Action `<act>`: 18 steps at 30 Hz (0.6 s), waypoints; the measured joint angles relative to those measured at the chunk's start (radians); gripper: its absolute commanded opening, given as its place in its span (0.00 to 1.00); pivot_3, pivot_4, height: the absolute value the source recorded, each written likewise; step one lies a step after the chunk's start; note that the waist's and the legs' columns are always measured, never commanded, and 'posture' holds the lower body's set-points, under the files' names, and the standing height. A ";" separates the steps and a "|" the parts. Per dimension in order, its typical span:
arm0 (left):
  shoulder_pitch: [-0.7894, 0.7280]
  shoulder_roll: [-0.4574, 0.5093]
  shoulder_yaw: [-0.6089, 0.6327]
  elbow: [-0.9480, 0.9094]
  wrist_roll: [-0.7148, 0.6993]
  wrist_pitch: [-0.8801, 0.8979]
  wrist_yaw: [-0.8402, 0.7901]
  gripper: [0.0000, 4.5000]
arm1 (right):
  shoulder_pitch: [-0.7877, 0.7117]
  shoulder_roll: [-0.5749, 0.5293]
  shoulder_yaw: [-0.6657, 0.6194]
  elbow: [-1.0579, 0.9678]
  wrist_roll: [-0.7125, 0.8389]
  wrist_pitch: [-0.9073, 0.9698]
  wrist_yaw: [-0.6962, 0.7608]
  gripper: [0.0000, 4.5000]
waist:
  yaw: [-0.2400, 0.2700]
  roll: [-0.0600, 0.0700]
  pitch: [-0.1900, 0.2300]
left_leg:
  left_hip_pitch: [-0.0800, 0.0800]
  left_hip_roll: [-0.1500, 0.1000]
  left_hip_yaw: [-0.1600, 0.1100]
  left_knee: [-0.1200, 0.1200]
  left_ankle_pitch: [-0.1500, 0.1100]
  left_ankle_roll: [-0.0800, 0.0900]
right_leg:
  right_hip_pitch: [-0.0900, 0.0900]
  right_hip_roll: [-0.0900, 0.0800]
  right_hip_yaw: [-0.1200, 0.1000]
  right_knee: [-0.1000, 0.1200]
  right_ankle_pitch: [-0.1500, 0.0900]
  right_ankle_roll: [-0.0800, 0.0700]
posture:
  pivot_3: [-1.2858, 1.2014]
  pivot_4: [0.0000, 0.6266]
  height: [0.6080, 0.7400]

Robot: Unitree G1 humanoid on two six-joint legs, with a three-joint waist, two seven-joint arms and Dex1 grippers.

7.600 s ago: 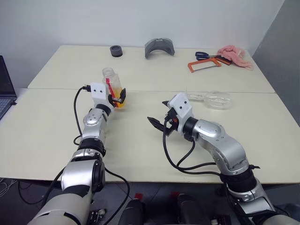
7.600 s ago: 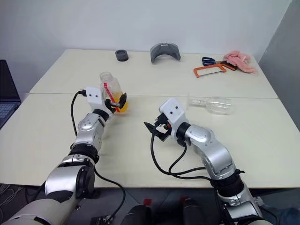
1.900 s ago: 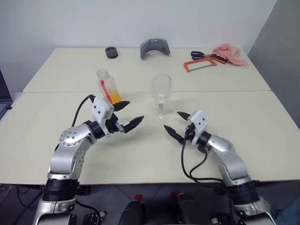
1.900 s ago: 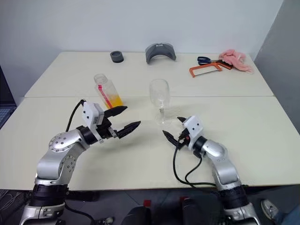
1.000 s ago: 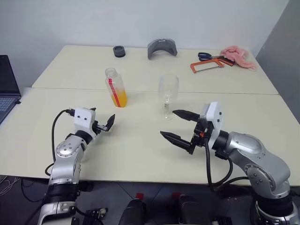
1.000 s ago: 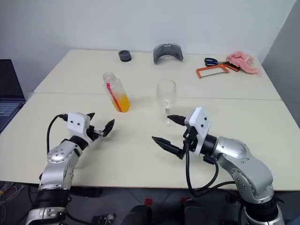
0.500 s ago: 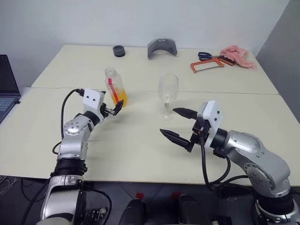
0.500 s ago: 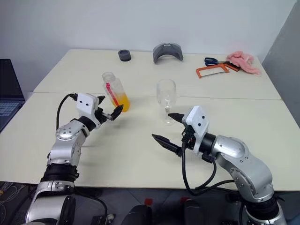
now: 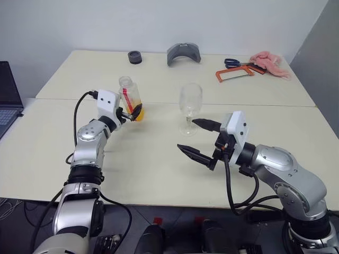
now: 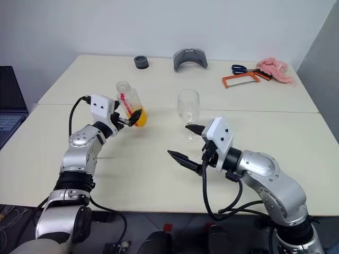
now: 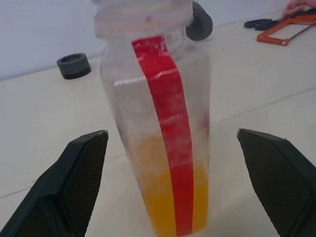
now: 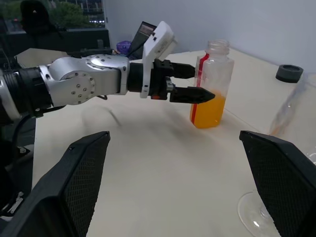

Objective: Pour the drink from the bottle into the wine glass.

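Left eye view: the bottle (image 9: 131, 98) stands upright on the pale table (image 9: 159, 169), near the seam between the two tabletops, with the orange drink (image 9: 136, 112) filling its lower part. The left gripper (image 9: 132, 111) reaches level toward the bottle, jaws apart, one dark finger crossing in front of the bottle's lower part. The wine glass (image 9: 190, 107) stands upright to the bottle's right, apart from it. The right gripper (image 9: 200, 138) hangs over the table just in front of the glass, jaws wide apart, one fingertip close to the stem; contact cannot be told. At the far edge lie a black ring (image 9: 134, 56), a grey curved piece (image 9: 182, 53), an orange-framed saw (image 9: 236, 74), scissors (image 9: 232, 62) and a pink cloth (image 9: 269, 62). A laptop (image 9: 9, 98) sits at the left margin. Left wrist view: the bottle (image 11: 160, 128) with its red label strip (image 11: 170, 128) stands between the two open fingers (image 11: 69, 182), neither touching it. Right wrist view: the left gripper (image 12: 190, 84) flanks the bottle (image 12: 211, 84), and the glass's foot (image 12: 256, 213) shows between the spread fingers (image 12: 74, 182).
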 measured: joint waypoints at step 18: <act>-0.178 -0.014 0.000 0.264 0.017 -0.086 0.020 0.87 | -0.052 0.001 0.034 0.024 -0.026 -0.027 0.017 1.00 | -0.001 0.000 0.000 | -0.001 -0.001 -0.001 0.001 0.001 -0.002 | -0.001 0.000 -0.001 0.000 0.000 0.000 | 0.52 0.24 1.00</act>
